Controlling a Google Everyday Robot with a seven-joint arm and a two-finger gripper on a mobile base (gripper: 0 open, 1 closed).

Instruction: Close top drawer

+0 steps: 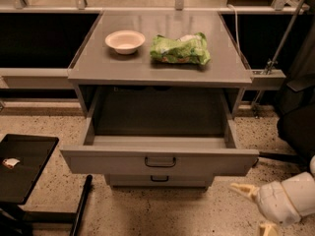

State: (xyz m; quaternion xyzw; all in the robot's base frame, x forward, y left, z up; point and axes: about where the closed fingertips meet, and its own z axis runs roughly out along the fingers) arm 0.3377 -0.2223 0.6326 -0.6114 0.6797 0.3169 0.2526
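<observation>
The top drawer [113, 160], wide and grey with a small dark loop handle [160, 162], stands pulled far out of the cabinet, and its inside looks empty. The middle drawer [158, 180] shows just below it, pushed in. My gripper [256, 209] is at the bottom right, low near the floor, to the right of and below the drawer's front right corner. It does not touch the drawer. Its two pale fingers [242, 189] are spread apart and hold nothing.
A white bowl [125, 41] and a green bag [180, 49] lie on the cabinet top [157, 70]. A black tray stand [22, 166] is at the lower left. A dark chair base [295, 127] and a metal post [283, 38] stand at the right.
</observation>
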